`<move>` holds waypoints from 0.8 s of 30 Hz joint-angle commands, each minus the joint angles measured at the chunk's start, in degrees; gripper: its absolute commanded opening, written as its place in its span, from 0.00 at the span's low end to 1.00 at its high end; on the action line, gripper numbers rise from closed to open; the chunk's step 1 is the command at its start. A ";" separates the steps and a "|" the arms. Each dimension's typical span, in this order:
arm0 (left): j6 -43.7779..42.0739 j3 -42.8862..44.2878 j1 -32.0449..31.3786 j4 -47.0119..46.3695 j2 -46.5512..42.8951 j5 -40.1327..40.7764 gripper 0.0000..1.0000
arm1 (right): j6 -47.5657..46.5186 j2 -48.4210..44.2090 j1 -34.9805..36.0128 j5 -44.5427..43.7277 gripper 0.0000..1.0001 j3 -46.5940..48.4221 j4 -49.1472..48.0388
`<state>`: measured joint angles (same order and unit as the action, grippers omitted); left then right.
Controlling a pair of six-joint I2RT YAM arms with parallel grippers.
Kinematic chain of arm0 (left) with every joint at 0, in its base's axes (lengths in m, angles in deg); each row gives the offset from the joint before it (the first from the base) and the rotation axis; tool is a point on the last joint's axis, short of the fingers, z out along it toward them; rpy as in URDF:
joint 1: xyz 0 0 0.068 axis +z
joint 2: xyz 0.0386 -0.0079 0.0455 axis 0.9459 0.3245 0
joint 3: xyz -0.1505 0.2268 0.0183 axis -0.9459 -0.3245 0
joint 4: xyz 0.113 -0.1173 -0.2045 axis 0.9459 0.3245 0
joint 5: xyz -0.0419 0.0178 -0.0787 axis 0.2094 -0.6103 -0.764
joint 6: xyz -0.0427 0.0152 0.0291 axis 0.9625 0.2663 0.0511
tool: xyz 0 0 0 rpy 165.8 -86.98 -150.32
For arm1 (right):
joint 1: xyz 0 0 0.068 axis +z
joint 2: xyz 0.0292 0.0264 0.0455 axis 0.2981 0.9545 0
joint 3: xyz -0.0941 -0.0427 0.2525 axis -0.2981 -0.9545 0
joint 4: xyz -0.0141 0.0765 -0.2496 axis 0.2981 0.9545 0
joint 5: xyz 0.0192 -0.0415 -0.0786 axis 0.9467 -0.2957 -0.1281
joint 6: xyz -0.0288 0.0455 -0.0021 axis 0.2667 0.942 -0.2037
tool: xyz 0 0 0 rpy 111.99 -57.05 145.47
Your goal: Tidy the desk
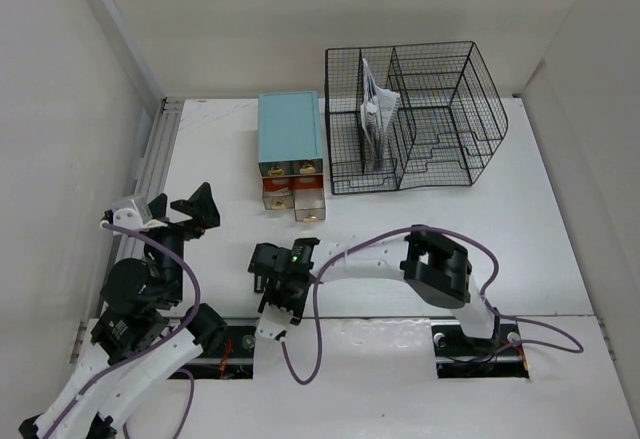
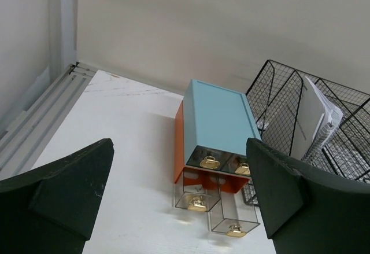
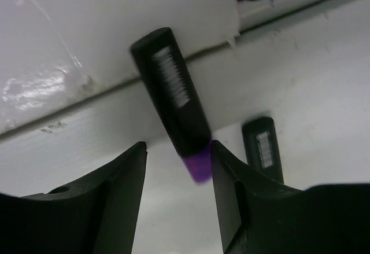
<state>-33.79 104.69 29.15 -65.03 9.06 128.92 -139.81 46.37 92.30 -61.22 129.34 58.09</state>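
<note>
The white desk (image 1: 500, 229) carries a teal-topped drawer box (image 1: 290, 137) with two clear lower drawers (image 1: 308, 202) pulled out. My right gripper (image 1: 268, 289) points down at the desk's near edge. In its wrist view it is open (image 3: 178, 150). A black marker (image 3: 170, 92) with a purple end lies between the fingers, its end against the right finger (image 3: 228, 179) and apart from the left one. A second black marker (image 3: 263, 148) lies just beyond. My left gripper (image 1: 190, 211) hovers open and empty at the left, facing the drawer box (image 2: 219, 121).
A black wire mesh rack (image 1: 430, 109) holding papers (image 1: 378, 114) stands at the back right, beside the drawer box. A grey metal rail (image 1: 150, 169) runs along the desk's left edge. White walls enclose the desk on three sides.
</note>
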 commanded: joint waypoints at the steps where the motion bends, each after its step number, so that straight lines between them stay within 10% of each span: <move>1: -0.19 -0.21 -0.01 -1.84 -1.43 -1.01 1.00 | -3.07 0.31 1.15 0.21 0.53 2.75 3.95; 18: 0.86 -0.74 -0.01 -1.32 -4.78 -3.74 1.00 | -6.32 9.80 3.44 2.06 0.51 13.38 19.84; 24: 1.39 -0.74 -0.01 -1.32 -5.39 -4.26 1.00 | -6.85 12.79 3.44 4.51 0.19 16.02 24.78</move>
<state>-32.72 104.06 29.15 -64.70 4.36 125.55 -145.41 56.14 95.10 -60.30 144.83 76.06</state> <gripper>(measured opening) 0.997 0.368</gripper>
